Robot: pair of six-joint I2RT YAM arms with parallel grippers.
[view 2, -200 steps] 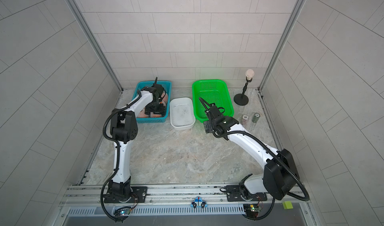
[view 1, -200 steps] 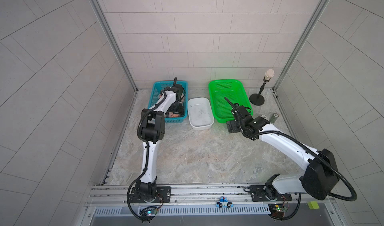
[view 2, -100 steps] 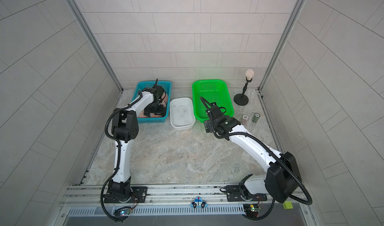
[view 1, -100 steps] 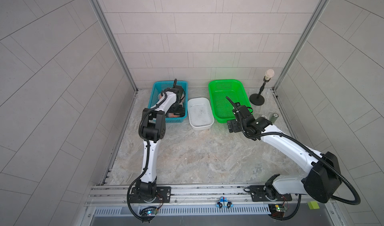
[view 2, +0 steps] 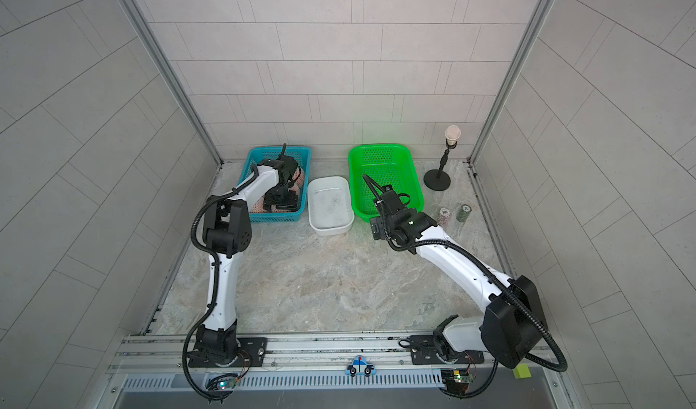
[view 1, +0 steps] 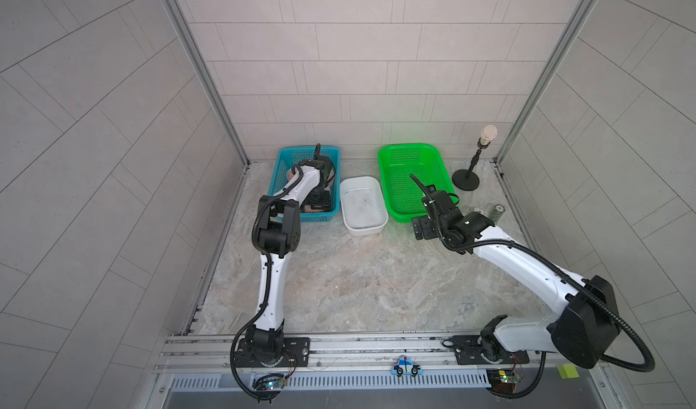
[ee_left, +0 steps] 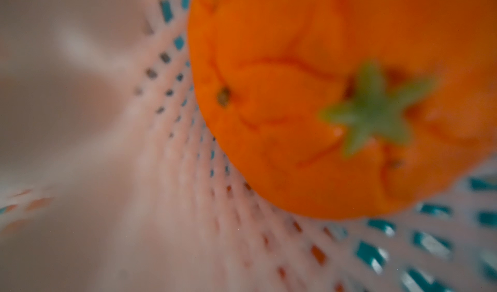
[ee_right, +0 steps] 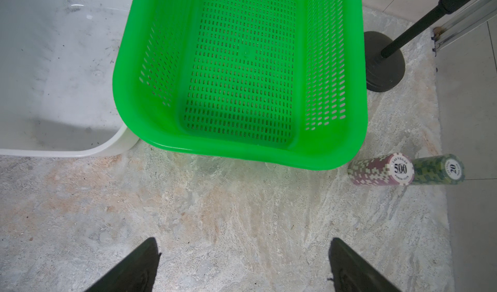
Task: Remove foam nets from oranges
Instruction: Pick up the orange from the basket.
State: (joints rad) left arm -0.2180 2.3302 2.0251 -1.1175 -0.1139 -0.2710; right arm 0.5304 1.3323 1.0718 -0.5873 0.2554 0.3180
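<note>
Several oranges in white foam nets lie in the blue basket (view 1: 301,219) (view 2: 275,218); pale pink-orange patches (view 1: 312,208) (view 2: 256,207) show beside my left arm. My left gripper (view 1: 318,200) (view 2: 280,200) is down inside that basket among them. Its jaws are hidden in the blurred left wrist view, which is filled by an orange (ee_left: 322,89) with a green stem star, its bare end showing out of a foam net (ee_left: 188,196). My right gripper (ee_right: 243,239) (view 1: 422,228) hangs open and empty over the table in front of the green basket (ee_right: 242,148).
The green basket (view 1: 410,151) (view 2: 376,149) and the white tub (view 1: 363,228) (ee_right: 80,151) between the baskets hold nothing. Two chip stacks (ee_right: 382,169) (ee_right: 438,169) lie right of the green basket. A black stand (view 1: 466,180) is at the back right.
My left arm has shifted only slightly inside the blue basket. The right arm has held still with its jaws apart.
</note>
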